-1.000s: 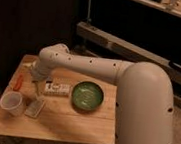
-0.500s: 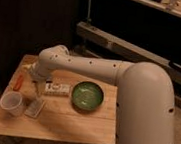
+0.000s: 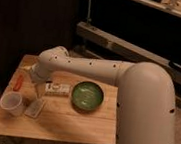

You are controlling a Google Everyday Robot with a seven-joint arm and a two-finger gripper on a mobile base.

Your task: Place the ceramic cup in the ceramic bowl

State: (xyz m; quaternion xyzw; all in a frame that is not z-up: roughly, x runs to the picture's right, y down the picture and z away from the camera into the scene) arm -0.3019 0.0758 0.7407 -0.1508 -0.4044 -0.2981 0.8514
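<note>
The ceramic cup (image 3: pixel 11 103) is small and whitish and stands upright near the left front of the wooden table (image 3: pixel 76 127). The ceramic bowl (image 3: pixel 87 95) is wide, shallow and dark green with a lighter centre, right of the table's middle. My gripper (image 3: pixel 34 80) hangs below the arm's wrist over the table's left part, up and to the right of the cup and well left of the bowl. It holds nothing that I can see.
A flat clear packet (image 3: pixel 35 107) lies just right of the cup. A white labelled box (image 3: pixel 57 88) lies between the gripper and the bowl. An orange-red stick (image 3: pixel 19 81) lies at the left edge. Dark shelving (image 3: pixel 139 38) stands behind the table.
The arm's wrist and gripper have shifted slightly left and down toward the cup. The cup, bowl and other items have not moved.
</note>
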